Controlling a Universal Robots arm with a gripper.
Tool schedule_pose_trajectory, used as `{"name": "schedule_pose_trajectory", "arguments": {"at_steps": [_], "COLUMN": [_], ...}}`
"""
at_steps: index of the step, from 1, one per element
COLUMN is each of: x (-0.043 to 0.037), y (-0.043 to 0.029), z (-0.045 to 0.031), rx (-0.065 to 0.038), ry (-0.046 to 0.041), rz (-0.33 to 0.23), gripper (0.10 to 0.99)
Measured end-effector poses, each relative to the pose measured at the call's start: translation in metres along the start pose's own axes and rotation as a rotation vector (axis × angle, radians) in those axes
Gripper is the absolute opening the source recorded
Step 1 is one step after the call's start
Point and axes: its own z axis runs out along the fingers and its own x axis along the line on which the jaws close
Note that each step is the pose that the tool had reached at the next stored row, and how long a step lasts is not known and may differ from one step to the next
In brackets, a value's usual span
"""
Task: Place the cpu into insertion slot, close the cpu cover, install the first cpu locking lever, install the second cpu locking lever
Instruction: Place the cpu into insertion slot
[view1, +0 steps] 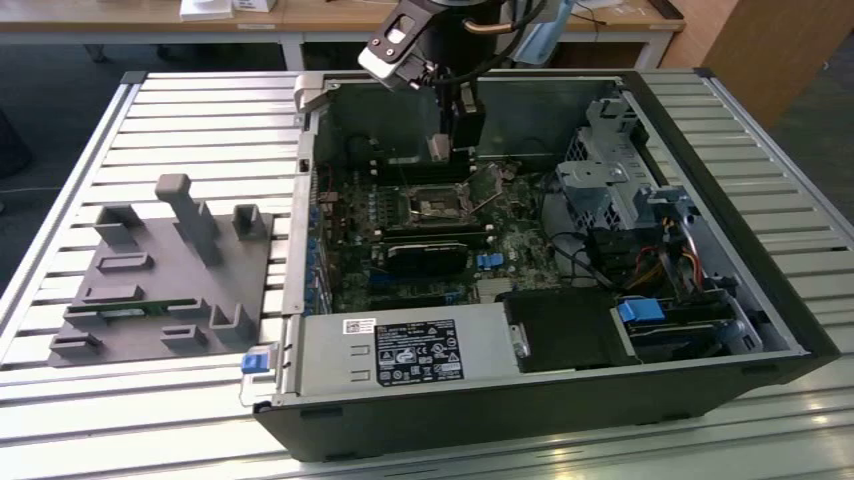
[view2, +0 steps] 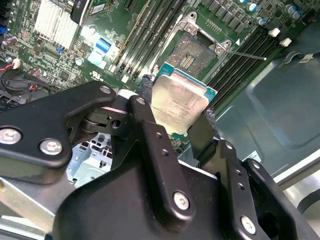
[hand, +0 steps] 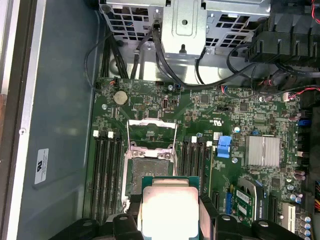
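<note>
My gripper (view1: 451, 150) hangs inside the open computer case, shut on the cpu (view2: 177, 105), a flat square chip with a dull silver top and green rim. In both wrist views the black fingers (view2: 145, 100) press on two opposite edges of the cpu (hand: 170, 207). The insertion slot (hand: 150, 167) lies uncovered on the green motherboard, just beyond the chip and below it. Its contact field (view2: 192, 52) is bare. The cpu cover (hand: 152, 122) stands swung open on the far side of the slot. A thin metal locking lever (view2: 245, 54) sticks out beside the slot (view1: 434, 203).
Memory slots flank the socket on both sides. A black block (view1: 427, 255) sits on the board nearer the front. The drive cage (view1: 601, 170) and cables fill the exterior view's right; the power supply (view1: 387, 350) is at the front. A grey fixture (view1: 167, 270) stands outside the case.
</note>
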Motion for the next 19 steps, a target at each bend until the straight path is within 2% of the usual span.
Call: {"name": "schedule_pose_trajectory", "arguments": {"at_steps": [19], "x": [-0.0001], "y": [-0.0008], "z": [0.0099], "rx": [0.001], "ry": [-0.0016], "rz": [0.000], "gripper": [0.537]}}
